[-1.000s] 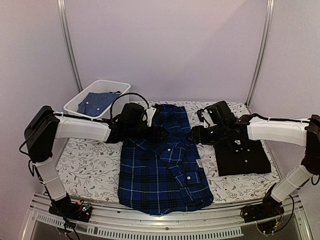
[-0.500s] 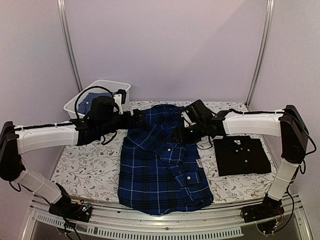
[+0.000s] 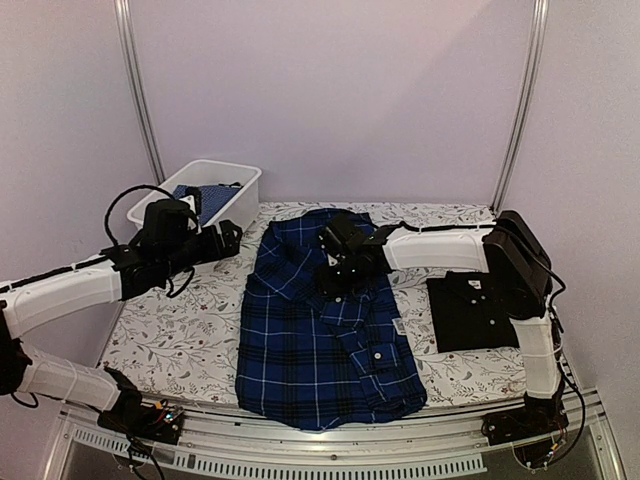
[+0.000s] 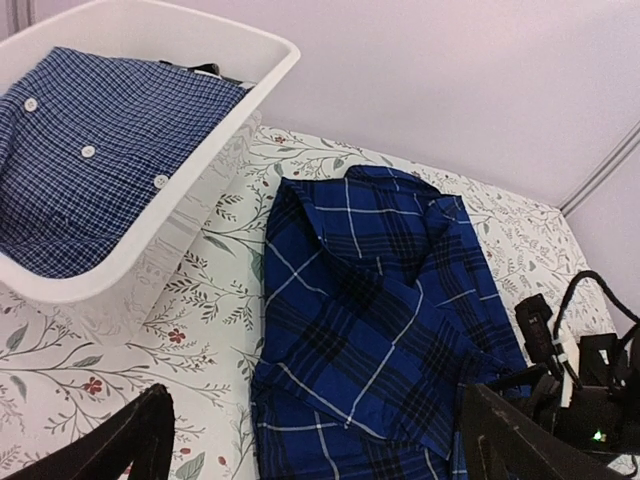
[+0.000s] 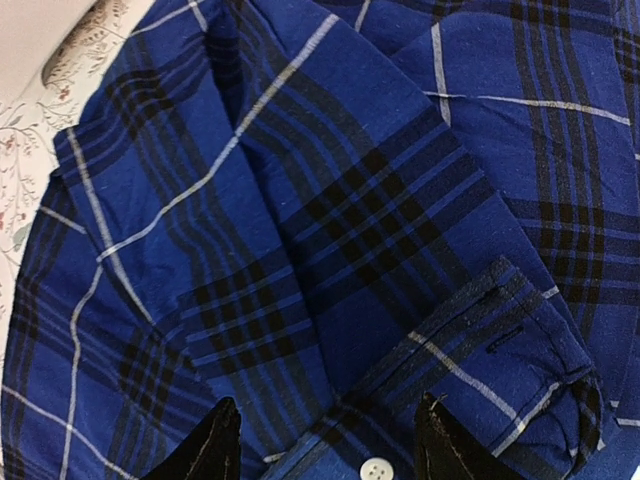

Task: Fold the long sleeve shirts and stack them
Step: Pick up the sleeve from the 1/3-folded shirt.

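The collared cloth shirt in navy-and-blue plaid [image 3: 322, 340] has thin white lines and white buttons; at its three o'clock, the folded cloth shirt [image 3: 468, 318] is plain black. The white table cover [image 3: 170, 330] carries grey leaf sprigs, and at ten o'clock the white plastic bin [image 3: 240, 198] holds a small-checked blue cloth [image 4: 85, 170].

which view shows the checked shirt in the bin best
Left wrist: the checked shirt lies in the bin, close up, three white buttons clear. The top view shows only a small blue patch of it, partly hidden by the left arm. The right wrist view shows only the plaid shirt.
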You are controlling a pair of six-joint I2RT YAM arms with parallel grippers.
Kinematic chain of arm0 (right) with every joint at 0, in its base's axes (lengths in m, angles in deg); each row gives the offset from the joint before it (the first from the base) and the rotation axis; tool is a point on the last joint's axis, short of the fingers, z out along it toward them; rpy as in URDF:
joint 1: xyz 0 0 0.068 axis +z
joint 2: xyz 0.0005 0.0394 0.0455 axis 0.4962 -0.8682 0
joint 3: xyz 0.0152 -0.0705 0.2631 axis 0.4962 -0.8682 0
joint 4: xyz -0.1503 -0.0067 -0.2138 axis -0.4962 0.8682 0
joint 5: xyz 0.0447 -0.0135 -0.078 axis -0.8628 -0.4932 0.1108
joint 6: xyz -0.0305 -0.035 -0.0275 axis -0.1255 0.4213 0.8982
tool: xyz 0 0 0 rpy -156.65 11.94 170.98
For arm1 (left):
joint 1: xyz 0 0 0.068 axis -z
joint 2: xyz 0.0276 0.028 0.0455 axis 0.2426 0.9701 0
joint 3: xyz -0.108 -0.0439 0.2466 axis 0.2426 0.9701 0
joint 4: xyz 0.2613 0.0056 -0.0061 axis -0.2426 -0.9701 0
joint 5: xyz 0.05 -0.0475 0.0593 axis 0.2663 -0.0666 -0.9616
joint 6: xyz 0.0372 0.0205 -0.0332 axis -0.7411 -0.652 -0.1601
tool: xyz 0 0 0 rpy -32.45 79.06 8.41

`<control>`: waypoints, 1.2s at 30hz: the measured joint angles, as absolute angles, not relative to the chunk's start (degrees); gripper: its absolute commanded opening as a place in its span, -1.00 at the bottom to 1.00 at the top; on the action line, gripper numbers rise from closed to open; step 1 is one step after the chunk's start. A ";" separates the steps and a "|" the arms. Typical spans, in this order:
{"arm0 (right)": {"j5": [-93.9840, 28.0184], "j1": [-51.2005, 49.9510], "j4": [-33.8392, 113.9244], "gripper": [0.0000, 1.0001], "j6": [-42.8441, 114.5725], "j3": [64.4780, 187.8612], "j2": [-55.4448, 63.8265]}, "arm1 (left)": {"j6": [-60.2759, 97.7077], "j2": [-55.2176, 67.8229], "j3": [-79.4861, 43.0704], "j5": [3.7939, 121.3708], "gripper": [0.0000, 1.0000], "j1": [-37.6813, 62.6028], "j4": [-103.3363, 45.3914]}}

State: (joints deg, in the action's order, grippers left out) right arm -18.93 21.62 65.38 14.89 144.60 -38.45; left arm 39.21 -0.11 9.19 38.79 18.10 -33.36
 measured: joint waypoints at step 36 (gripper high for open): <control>-13.62 20.88 70.39 -1.00 11.72 144.95 -41.29 | 37.13 -4.94 14.24 42.77 0.99 18.01 -34.28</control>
